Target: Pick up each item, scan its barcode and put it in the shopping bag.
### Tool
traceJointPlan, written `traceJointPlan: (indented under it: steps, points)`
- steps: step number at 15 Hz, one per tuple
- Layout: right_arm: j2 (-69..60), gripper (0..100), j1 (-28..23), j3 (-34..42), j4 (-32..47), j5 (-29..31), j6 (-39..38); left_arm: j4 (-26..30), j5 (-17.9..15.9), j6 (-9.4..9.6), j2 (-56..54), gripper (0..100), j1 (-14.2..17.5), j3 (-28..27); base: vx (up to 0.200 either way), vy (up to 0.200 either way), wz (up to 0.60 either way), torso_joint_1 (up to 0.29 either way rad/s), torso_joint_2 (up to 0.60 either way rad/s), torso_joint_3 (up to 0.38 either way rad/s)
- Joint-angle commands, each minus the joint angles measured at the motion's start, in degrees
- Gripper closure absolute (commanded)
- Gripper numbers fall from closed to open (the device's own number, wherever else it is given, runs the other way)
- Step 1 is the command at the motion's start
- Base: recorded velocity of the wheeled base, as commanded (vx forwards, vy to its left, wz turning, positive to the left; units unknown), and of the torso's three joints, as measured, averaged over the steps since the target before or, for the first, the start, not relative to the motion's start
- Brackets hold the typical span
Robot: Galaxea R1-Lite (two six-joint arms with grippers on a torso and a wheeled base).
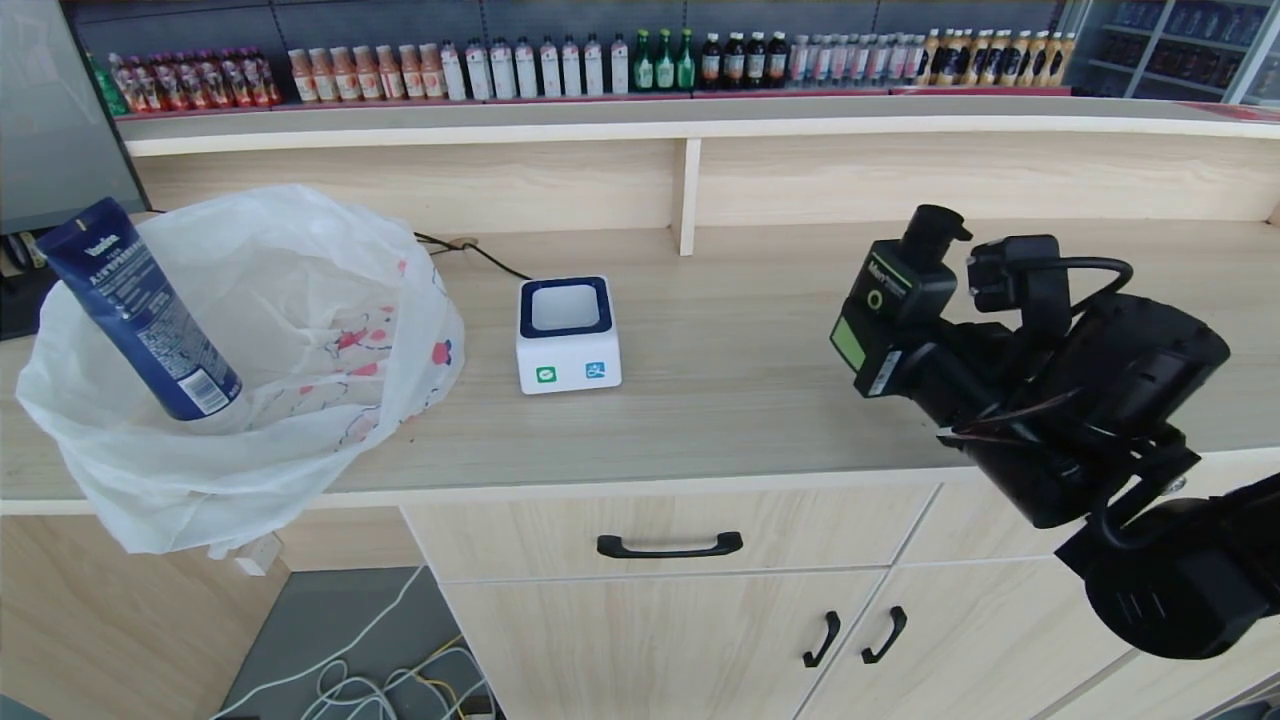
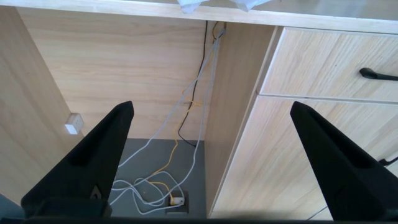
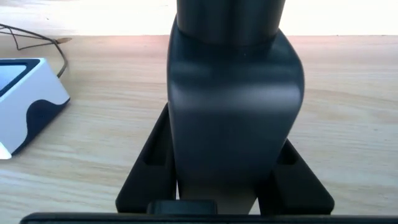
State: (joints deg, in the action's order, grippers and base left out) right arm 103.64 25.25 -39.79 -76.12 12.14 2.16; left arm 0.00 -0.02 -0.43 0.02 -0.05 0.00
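My right gripper (image 1: 915,345) is shut on a black pump bottle (image 1: 890,300) with a green label, held above the right part of the counter, to the right of the scanner. In the right wrist view the black bottle (image 3: 233,112) sits clamped between the fingers (image 3: 146,174). The white scanner (image 1: 567,335) with a dark blue rim stands mid-counter, and its corner (image 3: 28,102) appears in the right wrist view. A white shopping bag (image 1: 300,330) sits at the counter's left end with a dark blue tube (image 1: 140,310) leaning inside. My left gripper (image 2: 208,162) is open below the counter, facing the cabinet front.
A black cable (image 1: 470,250) runs behind the scanner. A raised shelf (image 1: 690,130) with a divider borders the counter's back, with rows of bottles beyond it. Drawers with black handles (image 1: 670,546) lie below the front edge. Loose cables (image 2: 168,180) trail on the floor.
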Motion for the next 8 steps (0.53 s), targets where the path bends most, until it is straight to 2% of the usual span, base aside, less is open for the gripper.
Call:
traceJointPlan:
  steps: [1, 4, 6, 8]
  points:
    - [-7.14, 100, -0.02, 6.39, -2.1, -0.1, -0.05, 0.0, 0.02, -0.01, -0.02, 0, 0.05, 0.0, 0.0, 0.0, 0.0, 0.0, 0.0, 0.0]
    - [-12.41, 100, -0.11, 13.16, -4.39, -0.98, -0.4, 0.0, 0.02, -0.01, -0.02, 0, 0.05, 0.0, 0.0, 0.0, 0.0, 0.0, 0.0, 0.0]
    - [-15.14, 100, -0.11, 15.8, -5.0, -5.46, -0.58, 0.0, 0.02, -0.01, -0.02, 0, 0.05, 0.0, 0.0, 0.0, 0.0, 0.0, 0.0, 0.0]
    - [-17.95, 100, -0.02, 17.73, -5.36, -7.4, -2.25, 0.0, 0.02, -0.01, -0.02, 0, 0.05, 0.0, 0.0, 0.0, 0.0, 0.0, 0.0, 0.0]
